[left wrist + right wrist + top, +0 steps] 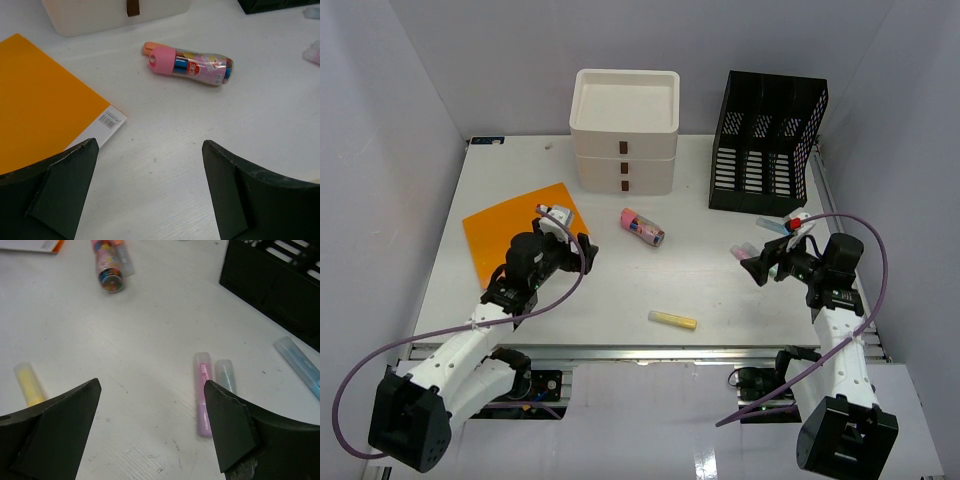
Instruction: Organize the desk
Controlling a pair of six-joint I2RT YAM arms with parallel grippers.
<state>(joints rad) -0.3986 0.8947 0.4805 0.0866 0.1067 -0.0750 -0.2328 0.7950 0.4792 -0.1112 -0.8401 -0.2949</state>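
Note:
The desk (620, 290) is a white tabletop with a metal rail along the near edge. On it lie an orange folder (520, 240) at the left, a pink-capped tube of pens (642, 227) in the middle, a yellow highlighter (673, 320) near the front, and a pink highlighter (202, 390) beside a pale green one (225, 376) at the right. My left gripper (582, 250) is open and empty at the folder's right corner (112, 120). My right gripper (758, 263) is open and empty above the pink highlighter.
A cream three-drawer unit (624, 130) and a black file organizer (767, 140) stand at the back. A pale blue pen (300, 365) lies in front of the organizer. An orange marker (148, 47) lies behind the tube (192, 65). Grey walls enclose the desk.

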